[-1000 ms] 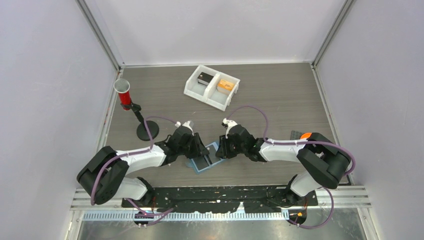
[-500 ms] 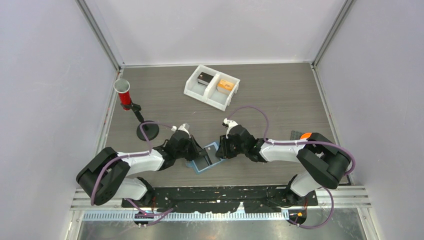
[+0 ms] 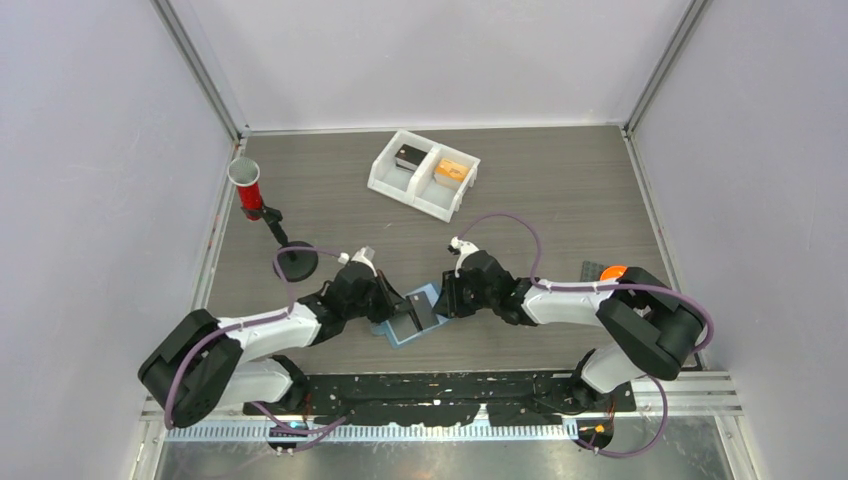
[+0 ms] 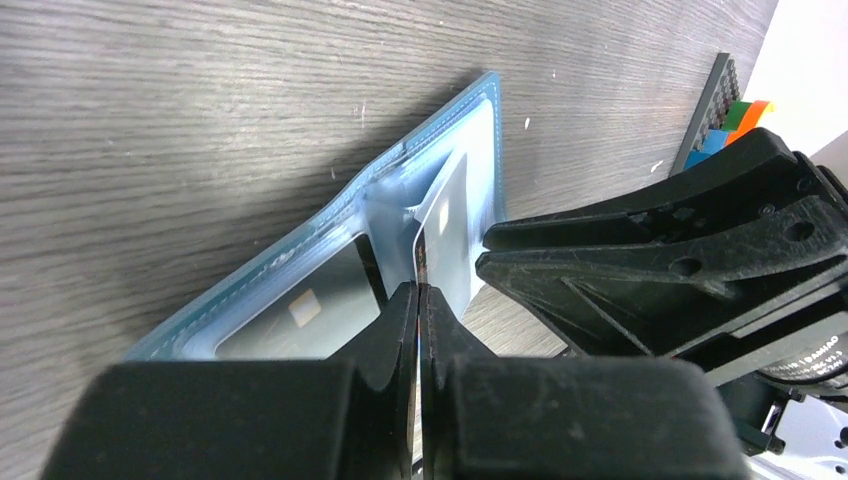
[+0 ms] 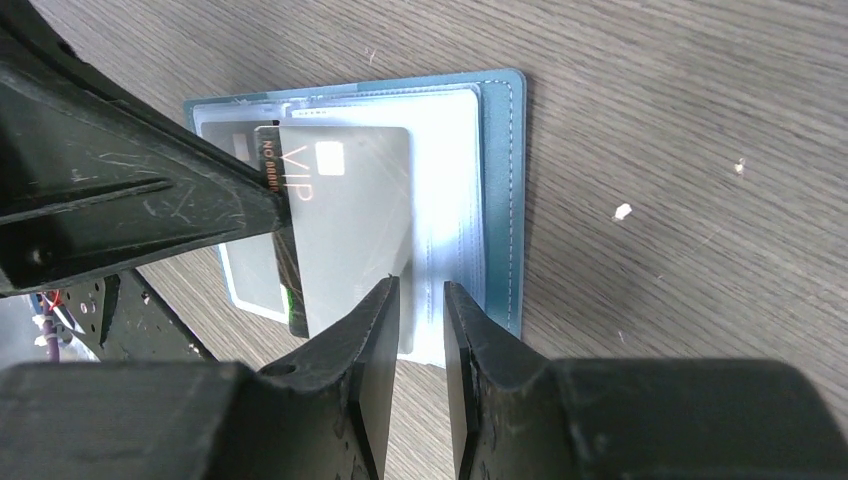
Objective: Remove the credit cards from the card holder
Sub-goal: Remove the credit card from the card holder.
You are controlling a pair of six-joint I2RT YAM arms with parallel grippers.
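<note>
The light-blue card holder (image 3: 432,294) lies open on the table between my two grippers. My left gripper (image 3: 388,303) is shut on a grey card marked VIP (image 5: 355,230), partly drawn out over the holder's pale sleeves (image 5: 497,180); a darker card edge (image 5: 292,300) shows under it. In the left wrist view the jaws (image 4: 420,292) pinch that card (image 4: 445,215) edge-on, and another card (image 4: 300,310) sits in the holder's near sleeve (image 4: 300,250). My right gripper (image 3: 446,300) hovers low over the holder's other half, jaws (image 5: 421,300) a narrow gap apart, nothing between them.
A white two-compartment tray (image 3: 425,190) with a black and an orange item stands at the back. A red cup (image 3: 245,185) on a black stand (image 3: 295,263) is at the left. An orange-topped dark object (image 3: 608,272) lies at the right.
My left gripper has stayed nearly in place and has shut on the grey card. My right gripper has stayed in place.
</note>
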